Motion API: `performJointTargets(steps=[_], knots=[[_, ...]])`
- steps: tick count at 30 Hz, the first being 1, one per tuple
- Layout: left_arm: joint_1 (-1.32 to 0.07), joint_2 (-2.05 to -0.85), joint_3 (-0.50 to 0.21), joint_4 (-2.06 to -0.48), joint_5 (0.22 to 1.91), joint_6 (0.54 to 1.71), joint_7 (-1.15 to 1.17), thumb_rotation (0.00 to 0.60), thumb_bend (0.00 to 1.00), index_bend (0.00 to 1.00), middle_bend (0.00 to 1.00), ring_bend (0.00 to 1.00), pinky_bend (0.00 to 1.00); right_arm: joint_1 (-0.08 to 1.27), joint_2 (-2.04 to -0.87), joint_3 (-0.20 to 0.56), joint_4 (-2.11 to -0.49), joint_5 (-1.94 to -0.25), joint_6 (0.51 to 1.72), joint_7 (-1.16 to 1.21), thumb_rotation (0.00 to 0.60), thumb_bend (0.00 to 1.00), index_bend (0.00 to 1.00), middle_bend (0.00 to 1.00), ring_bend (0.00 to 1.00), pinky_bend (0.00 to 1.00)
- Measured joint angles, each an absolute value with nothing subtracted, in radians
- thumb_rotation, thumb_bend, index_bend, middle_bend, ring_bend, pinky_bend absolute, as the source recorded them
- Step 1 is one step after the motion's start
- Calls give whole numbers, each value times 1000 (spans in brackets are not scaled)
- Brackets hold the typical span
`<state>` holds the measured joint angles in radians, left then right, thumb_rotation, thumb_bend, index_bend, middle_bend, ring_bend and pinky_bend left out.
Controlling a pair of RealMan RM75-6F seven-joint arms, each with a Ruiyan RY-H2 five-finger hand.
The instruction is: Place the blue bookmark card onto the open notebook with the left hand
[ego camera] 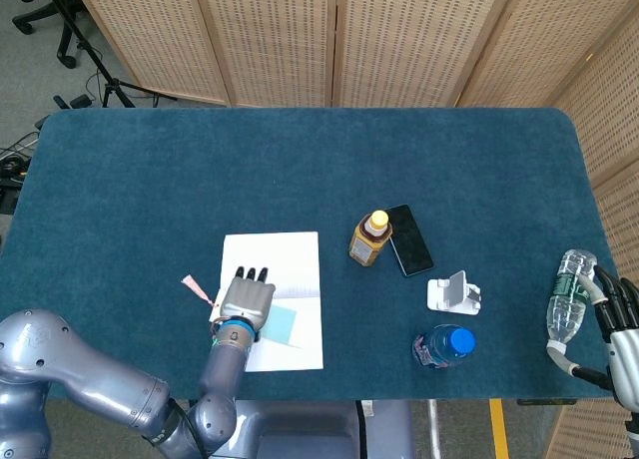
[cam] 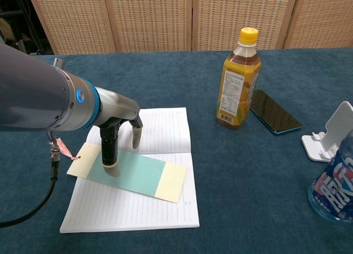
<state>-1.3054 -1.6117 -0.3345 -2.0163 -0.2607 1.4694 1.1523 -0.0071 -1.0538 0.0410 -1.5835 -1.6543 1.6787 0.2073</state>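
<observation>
The blue bookmark card (cam: 132,173), one strip with cream ends and a pink tassel (cam: 64,148) trailing off its left end, lies across the lower page of the open notebook (cam: 160,133), angled so its left end overhangs the notebook's left edge onto the tabletop (cam: 165,77). The left hand (ego camera: 246,299) is over the card with one finger (cam: 110,149) pressing straight down on the blue middle, seemingly to pin it flat on the page, while another finger beside it stands clear of the paper; whether the card is pinched from below cannot be told. To the right of the notebook stand one amber drink bottle (cam: 237,80) with a yellow cap and, just beyond it, one dark phone (cam: 274,112) lying flat. Further right of the notebook are one white phone stand (ego camera: 454,292) and one blue-capped bottle (ego camera: 444,345). Well to the right of the notebook, near the tabletop's right edge, the right hand (ego camera: 619,344) wraps its fingers around one clear water bottle (ego camera: 570,296), apparently parked there out of the way. That makes three bottles in all.
</observation>
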Motion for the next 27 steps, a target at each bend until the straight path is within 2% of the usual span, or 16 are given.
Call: performJointTargets(steps=[10,25,27], knots=[[-1270,-1589,-348,-2034,-211,1430,1124,600,179,348,0,0,34,-8,-1053,41,-1582,-1655,1681,210,600,0,0,0,0,0],[-1207,-1505,-325,-2075,-155,1345,1066,600,173,252,0,0,34,-7,-1056,40,-1583,-1657,1679,201,600,0,0,0,0,0],[-1191,-1486,-314,-2081,-133,1330,1048,600,172,216,0,0,34,-6,-1056,40,-1584,-1657,1677,199,600,0,0,0,0,0]])
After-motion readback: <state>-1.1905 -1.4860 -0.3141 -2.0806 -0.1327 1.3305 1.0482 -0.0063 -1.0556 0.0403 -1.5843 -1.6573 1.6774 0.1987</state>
